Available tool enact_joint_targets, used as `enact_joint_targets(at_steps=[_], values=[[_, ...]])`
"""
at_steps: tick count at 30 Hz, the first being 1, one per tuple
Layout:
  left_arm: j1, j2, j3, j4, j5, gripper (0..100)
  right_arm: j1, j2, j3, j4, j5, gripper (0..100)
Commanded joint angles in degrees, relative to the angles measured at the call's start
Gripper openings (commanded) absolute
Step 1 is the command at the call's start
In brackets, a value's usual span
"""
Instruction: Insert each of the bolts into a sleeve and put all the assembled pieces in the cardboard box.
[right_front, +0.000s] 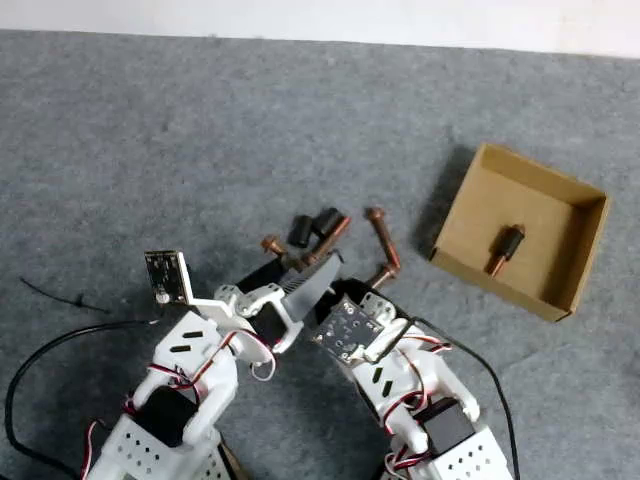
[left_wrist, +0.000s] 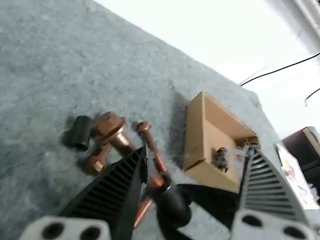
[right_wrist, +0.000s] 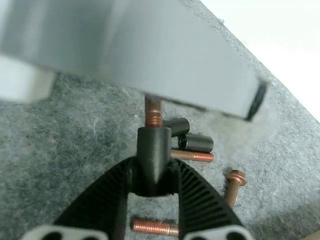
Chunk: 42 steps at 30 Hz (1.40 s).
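Sleeve (right_wrist: 152, 155) clenched in right claw (right_wrist: 153, 172), long axis pointing away from it | bolt (right_wrist: 153, 112) threaded end at sleeve's far mouth, in line | left claw (left_wrist: 196, 150) spread, released, around that joint | cardboard box (right_front: 490, 270) nearer right arm.

bolt (right_wrist: 153, 116) head visible, boxed piece (left_wrist: 219, 158) seemingly blurred

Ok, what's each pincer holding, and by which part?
The right pincer grips the black sleeve at the end opposite the bolt; left pincer is open, empty.
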Motion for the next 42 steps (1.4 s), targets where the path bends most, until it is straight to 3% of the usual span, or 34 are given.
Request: enact_joint_targets(at_steps=[1,5,16,23,33,42], values=[[1.36,-0.66,0.92,2.02,-0.18,29,0.57,-0.92,8.13,-1.10,0.26,0.5],[4.53,-0.66,0.57,3.60,-0.18,29,0.66,-0.92,8.22,-3.47,0.09,0.5],[4.18,-0.66,0.84,3.69,-0.35,29,0.57,-0.92,8.13,-4.09,0.00,0.5],[-2.33,-0.66,1.10,2.02,-0.44,29,0.57,-0.92,4.79,-4.00,-3.60,0.5],[-1.10,-0.31,1.10,2.11,-0.35,29,0.04,-0.92,3.12,-1.80,-5.10,0.5],[-1.27,-0.31,1.10,0.79,-0.26,29,-6.37,-0.92,0.66,-1.45,-5.10,0.5]])
